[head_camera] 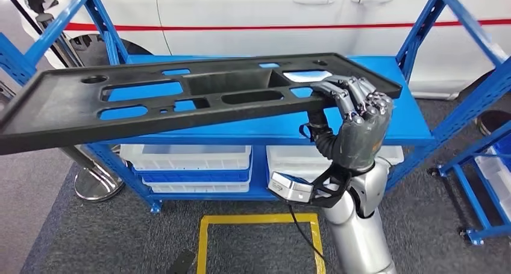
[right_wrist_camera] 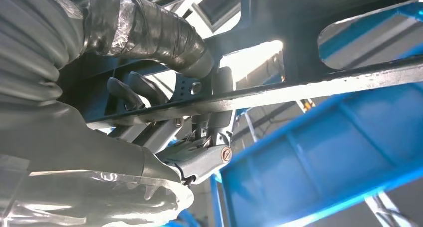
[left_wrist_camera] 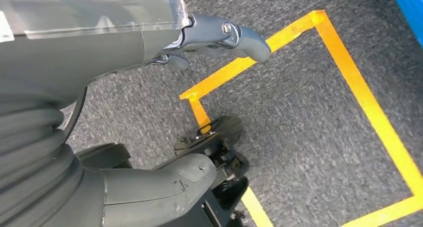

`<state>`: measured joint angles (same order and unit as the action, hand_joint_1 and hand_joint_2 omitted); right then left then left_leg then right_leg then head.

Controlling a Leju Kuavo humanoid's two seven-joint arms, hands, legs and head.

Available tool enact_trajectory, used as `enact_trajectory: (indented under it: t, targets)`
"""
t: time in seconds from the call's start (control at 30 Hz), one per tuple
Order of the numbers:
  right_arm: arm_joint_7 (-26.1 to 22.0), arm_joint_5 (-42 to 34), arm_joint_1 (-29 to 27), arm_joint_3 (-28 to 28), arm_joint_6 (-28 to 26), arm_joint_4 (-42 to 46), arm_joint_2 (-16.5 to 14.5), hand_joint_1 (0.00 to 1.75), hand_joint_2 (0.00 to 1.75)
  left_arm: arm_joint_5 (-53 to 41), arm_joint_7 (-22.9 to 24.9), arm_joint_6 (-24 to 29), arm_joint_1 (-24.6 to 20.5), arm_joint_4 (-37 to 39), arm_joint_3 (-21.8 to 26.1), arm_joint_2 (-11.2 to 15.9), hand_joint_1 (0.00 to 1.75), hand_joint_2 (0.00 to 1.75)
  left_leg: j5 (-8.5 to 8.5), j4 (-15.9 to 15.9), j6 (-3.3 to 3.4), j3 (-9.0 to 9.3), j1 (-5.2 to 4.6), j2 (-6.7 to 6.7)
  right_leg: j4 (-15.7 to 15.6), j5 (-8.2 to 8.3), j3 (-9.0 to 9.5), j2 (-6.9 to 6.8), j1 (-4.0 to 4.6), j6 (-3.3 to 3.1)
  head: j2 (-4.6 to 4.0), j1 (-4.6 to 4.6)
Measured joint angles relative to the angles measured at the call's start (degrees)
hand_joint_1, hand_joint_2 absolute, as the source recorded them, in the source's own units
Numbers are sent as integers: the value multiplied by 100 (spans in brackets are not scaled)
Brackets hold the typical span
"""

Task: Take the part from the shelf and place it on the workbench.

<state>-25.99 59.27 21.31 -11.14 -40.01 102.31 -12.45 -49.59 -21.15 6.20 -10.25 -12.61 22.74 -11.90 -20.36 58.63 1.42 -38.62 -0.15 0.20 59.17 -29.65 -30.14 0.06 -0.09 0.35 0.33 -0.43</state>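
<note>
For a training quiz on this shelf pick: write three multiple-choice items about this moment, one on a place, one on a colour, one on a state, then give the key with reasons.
1. Where does the right hand grip the black part?
A. At its right-hand end
B. At its middle
C. At its far left end

2. What colour is the tape outline on the carpet?
A. Red
B. Yellow
C. White

3. How does the part lie now?
A. Flat on the shelf board
B. Tilted, its left end out past the shelf frame
C. Standing upright on the floor

Key: 1 A, the head view shows the fingers curled over the part's right edge. 2 B, the outline is yellow in the head view and the left wrist view. 3 B, the part slants above the blue shelf, and its left end overhangs the post.
</note>
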Motion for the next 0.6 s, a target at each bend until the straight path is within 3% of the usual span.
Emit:
enact_trajectory:
  t: [0.07, 0.1, 0.2, 0.23, 0.27, 0.3, 0.37, 0.43, 0.47, 0.5, 0.57, 0.6]
  targets:
    - [-5, -5, 4, 1, 1, -1, 2, 175, 175, -1, -11, 1, 14, 0, 5, 0, 0, 175, 8, 10, -67, -44, 18, -14, -34, 117, -76, -19, -10, -83, 0, 4]
    - [-11, -7, 4, 0, 1, -2, 2, 175, 175, -1, -19, 1, 25, 0, 8, -1, 0, 175, -131, 107, -96, -97, 25, -21, -55, 192, -129, -30, -22, -131, 0, -1]
    - [-24, -2, 2, -1, 2, -3, 2, 175, 175, -1, -35, 1, 37, 0, 14, -2, 0, 175, -963, 943, -157, -315, 54, -27, -69, 407, -361, -54, -27, -219, 0, -14]
    - [-24, 9, 0, -1, 2, -3, 2, 175, 175, -1, -37, 1, 36, 0, 15, -2, 0, 175, -1130, 1265, -172, -345, 61, -27, -64, 479, -456, -60, -22, -224, 0, -14]
    - [-24, 22, -3, -1, 2, -5, 2, 175, 175, -1, -39, 1, 35, 0, 17, -2, 0, 175, -1161, 1481, -181, -319, 66, -26, -56, 554, -558, -64, -20, -220, 0, -15]
    - [-24, 35, -6, -1, 2, -7, 2, 175, 175, -1, -41, 1, 34, 0, 18, -2, 0, 175, -1068, 1544, -184, -218, 70, -26, -47, 630, -666, -67, -20, -213, 0, -15]
    - [-22, 47, -8, -1, 2, -9, 2, 175, 175, -1, -45, 1, 27, 0, 19, -2, 0, 175, -807, 1144, -173, 253, 74, -25, -20, 778, -867, -67, -24, -184, 0, -16]
    - [-21, 53, -5, 0, 1, -9, 2, 175, 175, -1, -50, 1, 2, -2, 19, -1, 0, 175, -885, 365, -141, 866, 54, -29, 9, 900, -994, -69, -18, -132, 0, -15]
    - [-20, 58, -3, 0, 0, -9, 2, 175, 175, -1, -55, 1, -10, -3, 19, -1, 0, 175, -975, 80, -117, 1052, 36, -33, 9, 958, -1014, -77, -18, -99, 0, -14]
    - [-17, 63, 0, 0, 0, -9, 2, 175, 175, -1, -60, 1, -17, -4, 20, -1, 0, 175, -1033, -82, -89, 1132, 14, -38, -8, 1017, -1019, -86, -23, -63, 0, -13]
    - [-9, 69, 3, -1, 1, -9, 3, 175, 175, 1, -67, 0, -7, -3, 21, -2, 0, 175, -927, -145, -14, 1082, 12, -24, -50, 1094, -1028, -85, -36, 8, 0, -11]
    - [-2, 70, 6, -1, 2, -9, 4, 175, 175, 3, -72, -1, -3, -3, 21, -4, 0, 175, -847, -162, 29, 1037, 20, -8, -5, 1004, -1068, -73, -44, 37, 0, -9]
